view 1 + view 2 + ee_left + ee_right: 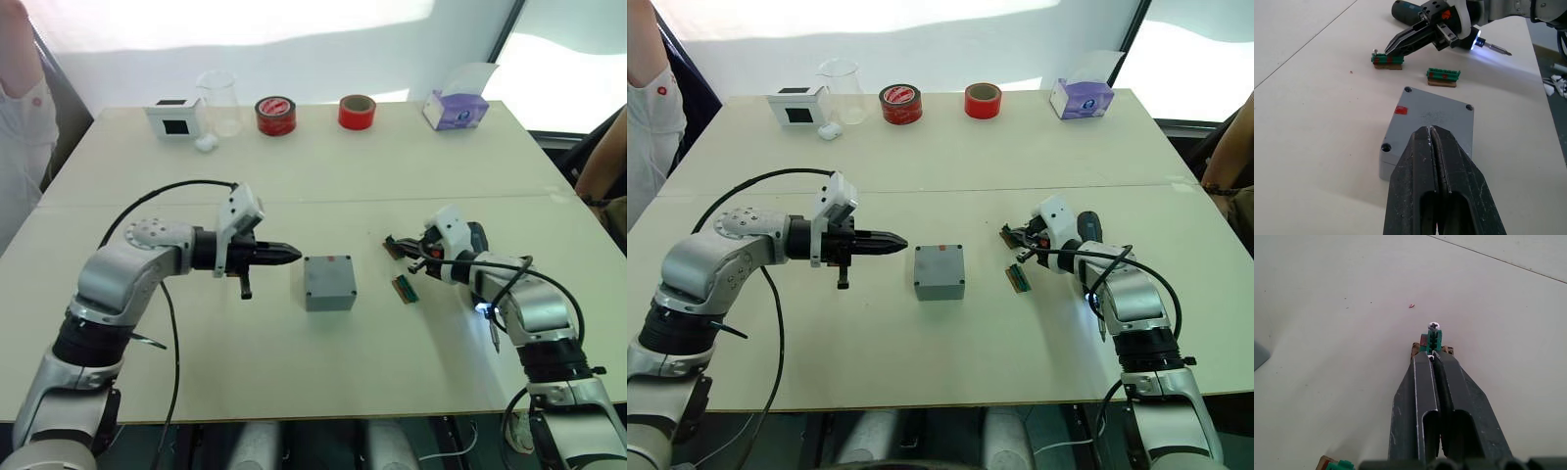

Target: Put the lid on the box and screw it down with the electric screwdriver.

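**A:** While the head views hold steady, take stock: the box [329,282] sits mid-surface with the lid [1435,114] already on top, and the left hand [291,254] hovers just beside its left side, fingers pressed together on nothing.

**B:** And the right hand [396,245]?

**A:** Out to the right of the box, fingers pinched shut over a small green block [393,246], with a second green block [405,289] lying nearby. The electric screwdriver [487,318] lies on the table beneath that same arm, its white light glowing near the surface [294,176].

**B:** Left wrist view now. What worries you?

**A:** The lid looks seated, dark screw holes at its corners, red mark [1400,110] facing up. With the closed left hand so close, a nudge could shove the box off line before any screw goes in.

**B:** Right wrist view?

**A:** The black fingers [1420,396] are shut right at the green block, a silver screw [1434,326] standing in it just past the tips. I judge that's the risky bit: the grip may tip the block or knock the screw over, and a loose screw on this surface rolls away.

**B:** And the driver bit?

**A:** It points away from the box. Swinging it round could drag the cable across the blocks.
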Robot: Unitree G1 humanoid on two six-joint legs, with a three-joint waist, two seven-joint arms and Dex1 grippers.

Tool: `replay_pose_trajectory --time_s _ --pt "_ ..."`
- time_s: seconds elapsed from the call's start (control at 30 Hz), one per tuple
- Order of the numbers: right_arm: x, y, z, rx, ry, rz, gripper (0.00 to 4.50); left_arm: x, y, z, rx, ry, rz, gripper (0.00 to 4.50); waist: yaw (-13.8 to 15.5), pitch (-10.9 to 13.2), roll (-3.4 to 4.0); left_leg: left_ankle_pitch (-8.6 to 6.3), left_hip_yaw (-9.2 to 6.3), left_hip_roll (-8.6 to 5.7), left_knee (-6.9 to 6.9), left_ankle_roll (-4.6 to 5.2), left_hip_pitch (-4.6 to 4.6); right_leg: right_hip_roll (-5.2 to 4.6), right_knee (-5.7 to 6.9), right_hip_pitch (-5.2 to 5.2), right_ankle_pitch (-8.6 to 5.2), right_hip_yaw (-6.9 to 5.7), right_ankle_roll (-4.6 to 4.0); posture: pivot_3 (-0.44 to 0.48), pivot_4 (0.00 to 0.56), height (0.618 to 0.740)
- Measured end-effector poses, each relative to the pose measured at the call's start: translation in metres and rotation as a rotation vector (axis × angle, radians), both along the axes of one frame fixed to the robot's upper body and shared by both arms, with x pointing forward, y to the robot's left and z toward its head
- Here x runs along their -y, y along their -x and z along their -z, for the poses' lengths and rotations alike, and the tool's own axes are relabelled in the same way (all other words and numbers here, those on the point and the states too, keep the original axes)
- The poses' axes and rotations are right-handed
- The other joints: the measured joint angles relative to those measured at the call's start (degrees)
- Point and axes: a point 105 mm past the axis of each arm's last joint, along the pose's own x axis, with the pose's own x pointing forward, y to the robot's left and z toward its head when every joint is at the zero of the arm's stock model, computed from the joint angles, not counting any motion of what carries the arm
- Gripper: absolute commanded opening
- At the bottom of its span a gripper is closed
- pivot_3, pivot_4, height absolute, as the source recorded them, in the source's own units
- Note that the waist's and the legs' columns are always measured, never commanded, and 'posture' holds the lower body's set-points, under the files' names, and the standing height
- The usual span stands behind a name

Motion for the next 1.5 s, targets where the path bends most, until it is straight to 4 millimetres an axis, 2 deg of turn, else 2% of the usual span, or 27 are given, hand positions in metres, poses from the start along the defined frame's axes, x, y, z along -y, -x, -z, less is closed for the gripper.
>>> replay_pose_trajectory --time_s 0.13,0.33,0.43,0.6,0.7,0.8,1.13,1.5 --pt "0.003 0.000 -0.006 0.003 -0.016 0.016 0.01 -0.001 -0.001 0.001 -0.003 0.002 -0.003 0.00 0.01 0.00 0.00 0.00 0.00 0.00 0.00 0.01 0.00 0.00 0.00 0.00 0.00 0.00 0.00 0.000 0.150 0.740" --pt "0.001 0.003 -0.032 0.054 -0.063 0.017 0.01 -0.003 -0.003 0.003 0.004 0.005 -0.013 0.00 -0.01 0.00 0.00 -0.04 0.00 0.00 0.00 0.06 0.00 0.00 0.00 -0.01 0.00 0.00 0.00 0.000 0.150 0.740" --pt "-0.011 0.010 -0.048 0.084 -0.074 -0.030 0.01 -0.008 -0.006 0.010 -0.015 0.004 -0.034 0.00 -0.04 0.00 0.01 -0.05 0.00 0.01 0.00 0.08 0.00 0.00 0.01 -0.01 0.00 0.00 0.00 0.000 0.150 0.740" --pt "-0.046 0.030 -0.067 0.128 -0.104 -0.174 0.01 -0.009 -0.002 0.012 -0.030 -0.001 -0.011 0.00 0.05 0.00 0.00 -0.06 -0.01 0.01 0.00 0.11 0.00 0.00 0.01 0.00 0.00 0.00 0.00 0.000 0.150 0.740" --pt "-0.066 0.043 -0.060 0.113 -0.102 -0.254 0.01 -0.009 -0.002 0.012 -0.027 -0.004 -0.012 0.00 0.20 0.00 0.00 -0.07 -0.02 0.00 0.00 0.11 0.00 0.00 0.01 -0.01 0.00 0.00 0.00 0.000 0.150 0.740" --pt "-0.075 0.051 -0.045 0.072 -0.085 -0.291 0.01 -0.009 -0.001 0.014 -0.032 -0.005 -0.016 0.00 0.29 -0.01 0.00 -0.07 -0.01 -0.01 0.01 0.11 0.00 -0.01 0.00 0.00 0.00 0.00 0.00 0.000 0.150 0.740" --pt "-0.083 0.057 -0.037 0.057 -0.078 -0.319 0.01 -0.006 0.002 0.013 -0.018 -0.008 -0.011 0.00 0.23 -0.01 0.00 -0.06 -0.01 0.00 0.01 0.11 0.00 0.00 0.01 -0.01 0.00 0.00 0.00 0.000 0.150 0.740" --pt "-0.082 0.051 -0.032 0.058 -0.066 -0.299 0.01 -0.002 0.003 0.019 -0.030 -0.023 -0.002 0.00 0.21 -0.01 0.00 -0.06 -0.02 0.00 0.01 0.11 0.00 0.00 0.01 -0.01 0.00 0.00 0.00 0.000 0.150 0.740"
